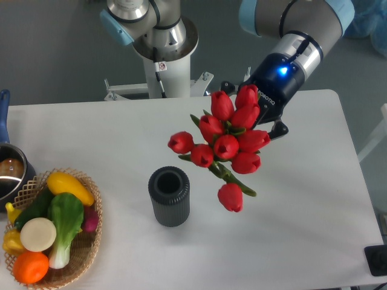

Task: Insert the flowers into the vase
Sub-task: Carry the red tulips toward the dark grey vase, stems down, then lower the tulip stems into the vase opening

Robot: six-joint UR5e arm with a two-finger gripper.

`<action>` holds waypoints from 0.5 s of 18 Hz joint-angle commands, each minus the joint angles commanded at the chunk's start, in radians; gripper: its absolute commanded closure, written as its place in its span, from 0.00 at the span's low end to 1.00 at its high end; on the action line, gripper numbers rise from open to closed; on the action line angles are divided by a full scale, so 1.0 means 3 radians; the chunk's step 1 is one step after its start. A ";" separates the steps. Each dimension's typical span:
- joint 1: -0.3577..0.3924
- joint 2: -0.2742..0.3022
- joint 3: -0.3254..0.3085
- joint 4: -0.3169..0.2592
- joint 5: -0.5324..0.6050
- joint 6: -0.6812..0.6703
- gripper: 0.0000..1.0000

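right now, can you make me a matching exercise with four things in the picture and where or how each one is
Things:
1. flowers
2. vase
3. basket
4. pot

Places or states:
A. at the left edge, only partly in view
B. held in the air by the claw
C. standing upright mid-table, mouth empty
D. front left, full of toy vegetables

Pairs: 1-B, 2-C, 3-D, 4-A
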 joint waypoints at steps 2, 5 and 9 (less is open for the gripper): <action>-0.0077 -0.0005 -0.0015 0.0000 -0.0005 0.0000 1.00; -0.0143 -0.0020 -0.0021 0.0000 0.0000 -0.0005 1.00; -0.0241 -0.0026 -0.0056 0.0000 -0.0005 -0.0015 1.00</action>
